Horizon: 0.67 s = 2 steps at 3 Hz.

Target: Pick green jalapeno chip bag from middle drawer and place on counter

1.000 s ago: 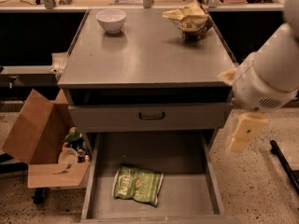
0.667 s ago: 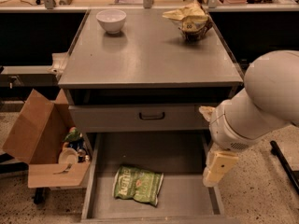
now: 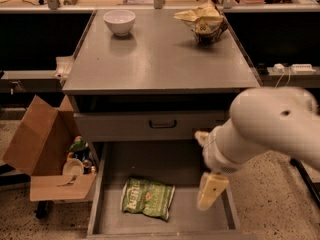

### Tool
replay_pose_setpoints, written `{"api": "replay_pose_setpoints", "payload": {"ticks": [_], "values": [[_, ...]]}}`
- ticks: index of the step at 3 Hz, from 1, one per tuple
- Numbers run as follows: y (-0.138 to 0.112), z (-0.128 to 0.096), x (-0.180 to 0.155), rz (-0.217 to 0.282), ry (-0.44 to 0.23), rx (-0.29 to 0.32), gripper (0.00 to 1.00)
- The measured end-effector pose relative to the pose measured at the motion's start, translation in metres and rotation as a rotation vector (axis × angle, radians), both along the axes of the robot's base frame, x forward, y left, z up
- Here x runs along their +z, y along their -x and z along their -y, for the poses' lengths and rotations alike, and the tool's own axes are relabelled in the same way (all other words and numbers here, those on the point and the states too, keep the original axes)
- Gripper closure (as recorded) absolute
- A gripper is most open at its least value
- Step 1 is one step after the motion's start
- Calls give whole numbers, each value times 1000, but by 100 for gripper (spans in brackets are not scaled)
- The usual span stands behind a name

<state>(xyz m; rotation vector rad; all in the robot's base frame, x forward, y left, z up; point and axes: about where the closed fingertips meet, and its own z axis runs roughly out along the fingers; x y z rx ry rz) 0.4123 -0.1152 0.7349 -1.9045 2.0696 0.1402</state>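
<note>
The green jalapeno chip bag [image 3: 148,198] lies flat on the floor of the open middle drawer [image 3: 168,166], left of centre. My gripper [image 3: 203,170] hangs on the white arm over the drawer's right side, to the right of the bag and above it, not touching it. Its two pale fingers [image 3: 210,190] stand apart, open and empty. The counter [image 3: 160,59] is the grey metal top above the drawers.
A white bowl [image 3: 119,21] sits at the counter's back left and a yellow-tan bag [image 3: 204,20] at its back right. A shut drawer front with a dark handle [image 3: 162,124] is above the open drawer. A cardboard box [image 3: 42,144] with clutter stands to the left on the floor.
My arm has swung down and left from beside the cabinet's right edge to over the open drawer's right side. The chip bag has not moved.
</note>
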Motion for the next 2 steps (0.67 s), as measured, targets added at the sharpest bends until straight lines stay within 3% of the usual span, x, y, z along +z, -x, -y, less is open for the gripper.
{"api": "replay_pose_setpoints", "payload": {"ticks": [2], "values": [[-9,-70,-139,-87,-157,38,0]]}}
